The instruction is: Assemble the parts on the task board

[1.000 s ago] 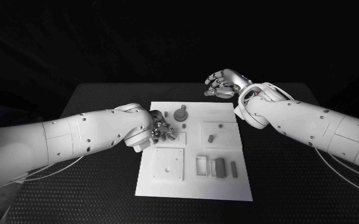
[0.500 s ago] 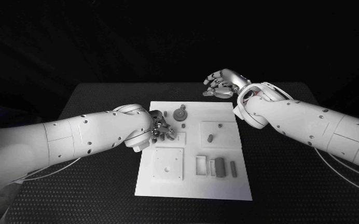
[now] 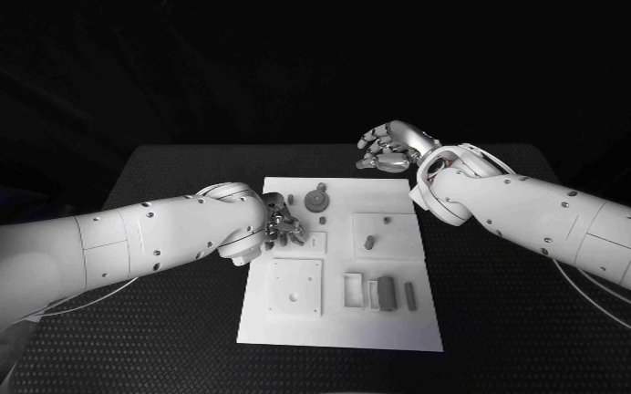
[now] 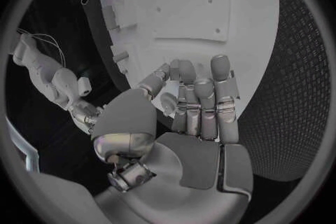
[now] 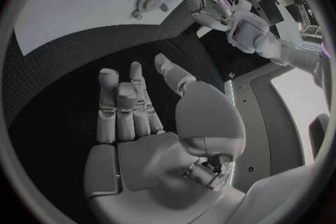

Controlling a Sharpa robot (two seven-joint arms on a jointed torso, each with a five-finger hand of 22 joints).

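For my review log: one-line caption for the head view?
Left hand works at the task board's left edge; right hand hovers, empty, beyond its far edge.

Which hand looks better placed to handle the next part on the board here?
Probably the left hand: it sits low over the task board's left edge, fingers close to the small parts there. The right hand is raised beyond the board's far edge, over black table, holding nothing.
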